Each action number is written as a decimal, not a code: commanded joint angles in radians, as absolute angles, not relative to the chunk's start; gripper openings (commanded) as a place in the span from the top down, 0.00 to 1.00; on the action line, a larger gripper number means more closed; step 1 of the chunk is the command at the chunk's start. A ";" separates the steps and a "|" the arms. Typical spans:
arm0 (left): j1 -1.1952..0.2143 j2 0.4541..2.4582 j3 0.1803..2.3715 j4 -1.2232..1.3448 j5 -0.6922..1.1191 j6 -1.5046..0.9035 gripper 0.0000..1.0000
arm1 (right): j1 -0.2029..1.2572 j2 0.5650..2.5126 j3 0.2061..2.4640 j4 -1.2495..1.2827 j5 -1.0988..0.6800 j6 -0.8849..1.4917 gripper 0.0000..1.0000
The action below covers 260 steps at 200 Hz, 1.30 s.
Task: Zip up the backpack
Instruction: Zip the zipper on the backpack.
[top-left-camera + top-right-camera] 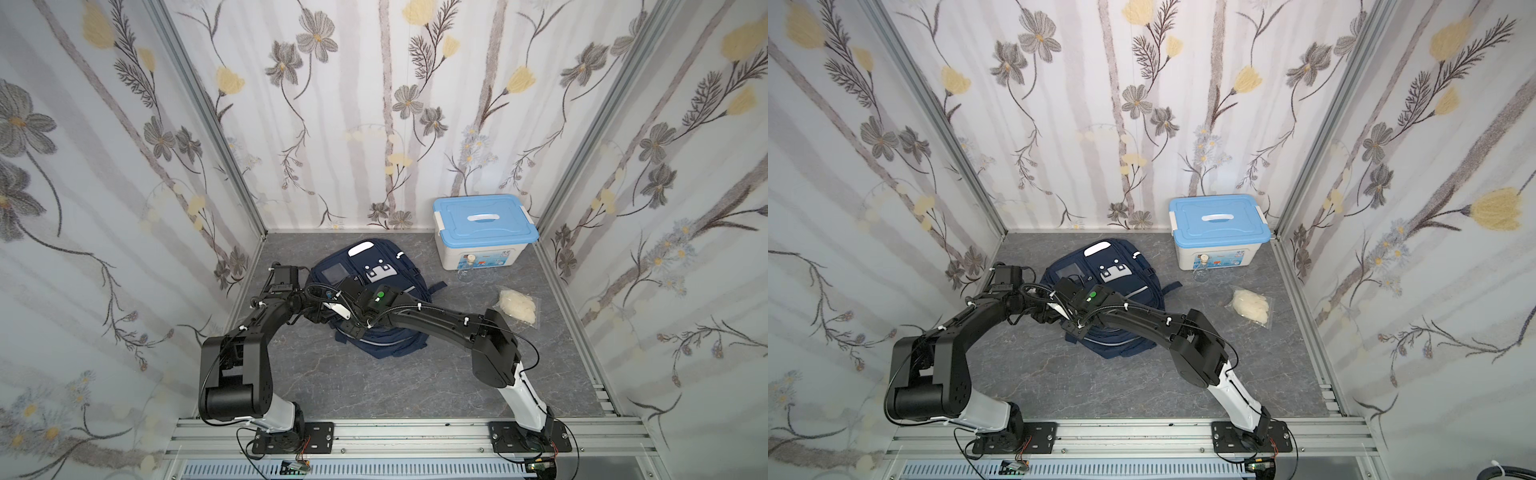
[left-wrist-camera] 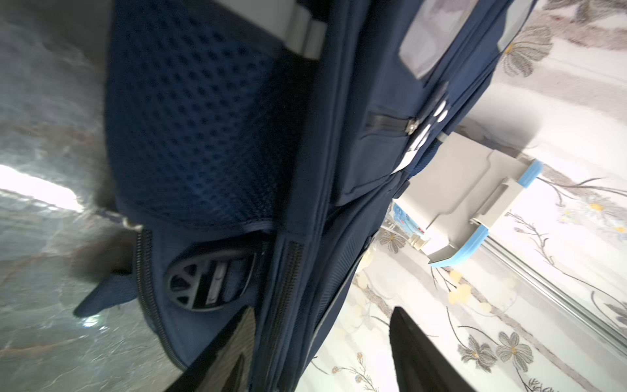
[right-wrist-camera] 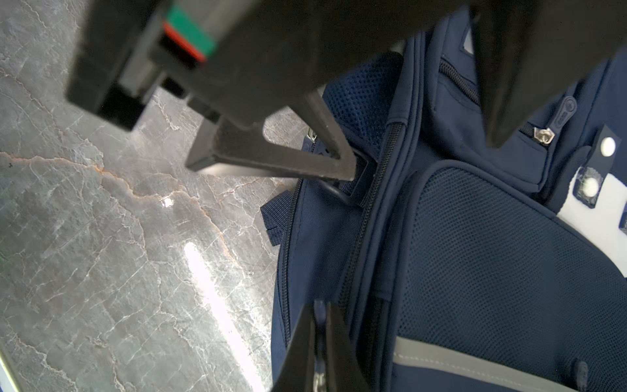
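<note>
Top views: left arm (image 1: pixel 266 316) and right arm (image 1: pixel 432 320) hid the backpack (image 1: pixel 409 286) middle. Left wrist view: backpack blurred and cropped. Right gripper (image 3: pixel 319 342) ran off the frame edge; blue tab (image 3: pixel 319 315) pinched between its fingers was unidentifiable. Box (image 1: pixel 484 257) label was illegible.

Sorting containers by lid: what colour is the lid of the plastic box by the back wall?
The lid is light blue; clearest in a top view.
</note>
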<state>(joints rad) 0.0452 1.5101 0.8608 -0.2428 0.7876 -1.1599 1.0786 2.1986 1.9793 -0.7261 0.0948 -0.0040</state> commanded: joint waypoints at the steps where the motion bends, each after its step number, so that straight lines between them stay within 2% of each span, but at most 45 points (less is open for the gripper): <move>1: 0.014 1.520 0.835 -0.159 0.782 -1.252 0.39 | 1.081 2.196 1.991 -0.703 0.129 0.013 1.00; 26: -0.024 1.533 0.772 -0.057 0.759 -1.320 0.51 | 1.083 2.193 2.004 -0.691 0.136 0.020 1.00; 38: -0.029 1.554 0.782 -0.055 0.756 -1.316 0.60 | 1.082 2.193 2.006 -0.692 0.132 0.020 1.00; 46: -0.034 1.564 0.786 -0.051 0.758 -1.315 0.69 | 1.084 2.194 2.004 -0.690 0.134 0.021 1.00; 66: -0.040 1.575 0.776 -0.049 0.746 -1.313 1.00 | 1.084 2.193 2.001 -0.692 0.134 0.019 1.00; 118: -0.015 1.639 0.789 -0.072 0.748 -1.255 1.00 | 1.094 2.142 1.888 -0.697 0.122 -0.050 1.00; 171: 0.095 1.691 0.855 -0.239 0.765 -1.089 1.00 | 1.092 2.031 1.691 -0.695 0.170 -0.137 1.00; 260: 0.279 1.785 1.014 -0.449 0.839 -0.891 1.00 | 1.035 1.920 1.482 -0.603 0.422 -0.288 1.00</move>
